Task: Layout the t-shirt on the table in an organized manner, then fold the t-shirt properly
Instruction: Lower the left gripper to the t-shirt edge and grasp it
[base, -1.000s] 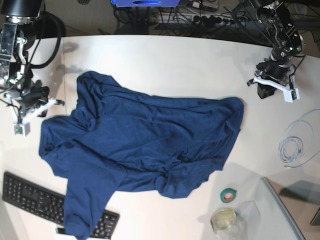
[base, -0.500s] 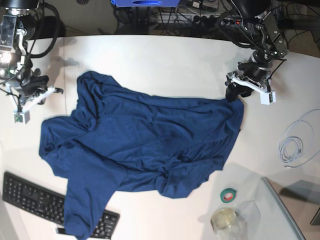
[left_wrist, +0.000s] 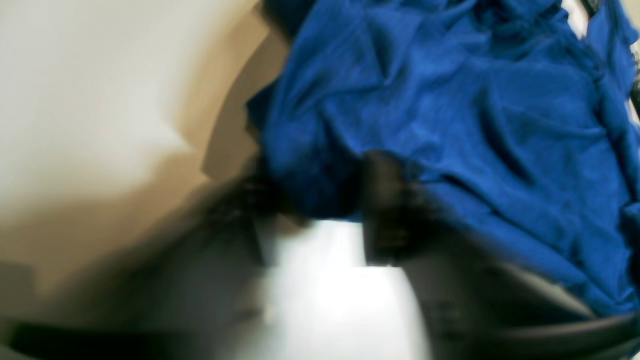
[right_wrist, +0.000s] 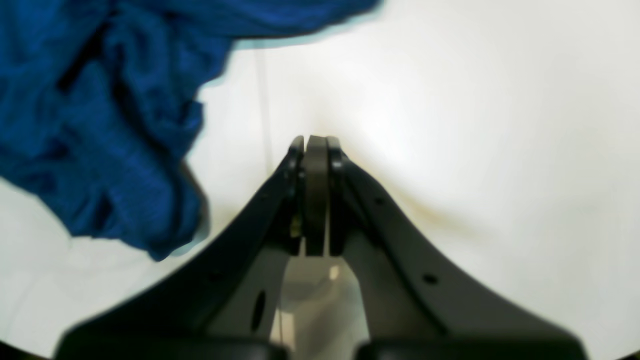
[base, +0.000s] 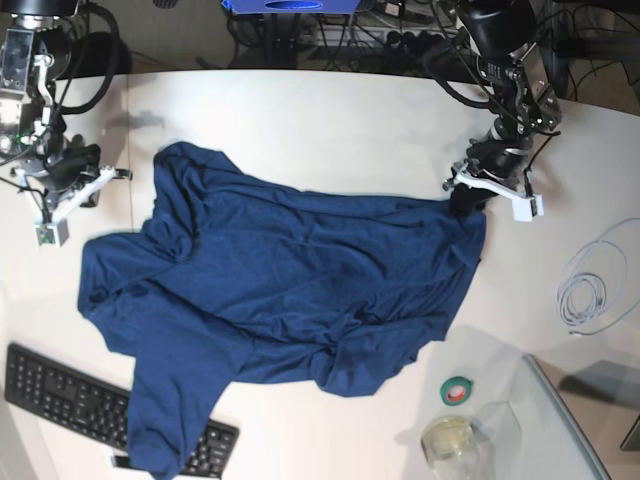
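The t-shirt lies spread out on the white desk, filling most of the middle. It is dark blue and full of wrinkles. It is not flat yet. One sleeve sticks up toward the far left, and a long part hangs down at the near left, where it lies over the end of a black keyboard. Near the front there is a bunched-up lump of cloth.

The left hand is down at the far right corner of the t-shirt, right at the edge of the cloth. In the left wrist view the picture is very blurry. The blue cloth sits between the two dark fingers, and the fingers are still apart, so the hand is closing around the shirt's edge but not yet pinching it.

The right hand is off to the side, near the far left of the shirt but not touching it. Its fingers are pressed tight together with nothing between them. Under it there is only the bare white desk, and the blue cloth lies a little way off to its side.

On the right side of the desk lies a coil of white cable. Near the front sit a small roll of green tape and a clear round jar.
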